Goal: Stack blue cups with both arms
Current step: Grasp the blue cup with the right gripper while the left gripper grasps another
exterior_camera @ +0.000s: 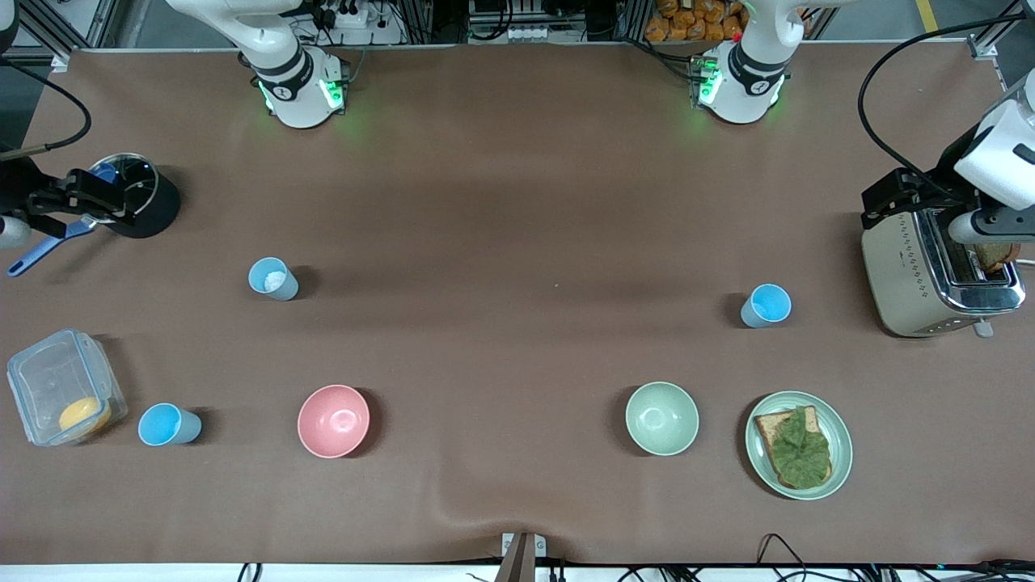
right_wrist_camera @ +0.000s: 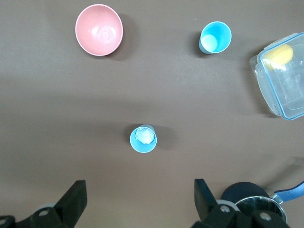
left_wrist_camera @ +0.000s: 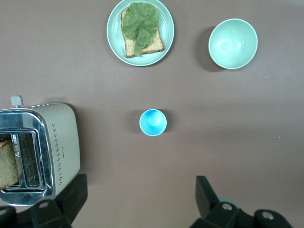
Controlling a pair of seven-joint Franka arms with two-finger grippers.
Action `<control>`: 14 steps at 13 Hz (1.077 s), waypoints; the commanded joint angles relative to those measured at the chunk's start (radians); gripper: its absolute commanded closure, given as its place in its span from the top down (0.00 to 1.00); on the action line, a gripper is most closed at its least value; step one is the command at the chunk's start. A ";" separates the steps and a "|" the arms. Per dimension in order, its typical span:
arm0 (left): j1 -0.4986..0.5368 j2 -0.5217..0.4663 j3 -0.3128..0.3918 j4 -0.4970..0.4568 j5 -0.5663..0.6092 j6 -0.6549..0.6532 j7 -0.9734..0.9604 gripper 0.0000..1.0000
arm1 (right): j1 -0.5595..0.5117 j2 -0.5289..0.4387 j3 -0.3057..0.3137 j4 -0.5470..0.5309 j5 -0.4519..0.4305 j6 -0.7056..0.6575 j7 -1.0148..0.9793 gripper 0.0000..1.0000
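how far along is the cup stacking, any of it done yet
Nothing is stacked yet. Three blue cups stand apart on the table: one by the pink bowl and clear box, one holding something white, one near the toaster. Nothing is in hand: the left gripper hangs open over the table near the toaster, the right gripper open near the pot. All the picking up and nesting is left.

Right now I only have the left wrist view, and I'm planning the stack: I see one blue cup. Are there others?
Observer: Two more, both toward the right arm's end: the farther cup and the nearer cup.
Operator: Both empty?
Observer: No, the nearer cup holds something white.
Operator: And the right hand?
Observer: The right hand hangs open above the table, close to the black pot.
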 commanded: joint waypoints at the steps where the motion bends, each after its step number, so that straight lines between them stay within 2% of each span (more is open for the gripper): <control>1: 0.008 0.004 -0.001 0.019 -0.011 -0.016 0.005 1.00 | -0.009 -0.009 0.009 -0.017 -0.010 0.016 0.007 1.00; 5: 0.005 0.057 -0.003 -0.003 -0.014 0.036 -0.001 1.00 | -0.004 -0.009 0.010 -0.023 -0.041 0.018 0.007 1.00; 10: 0.006 0.071 -0.001 -0.323 -0.014 0.402 -0.013 1.00 | -0.004 -0.008 0.012 -0.029 -0.047 0.022 0.007 1.00; 12: 0.014 0.062 -0.001 -0.516 -0.012 0.609 -0.012 1.00 | -0.001 -0.008 0.012 -0.040 -0.047 0.027 0.010 1.00; 14: 0.057 0.074 -0.001 -0.602 0.000 0.688 0.009 1.00 | 0.006 -0.008 0.013 -0.062 -0.047 0.043 0.036 1.00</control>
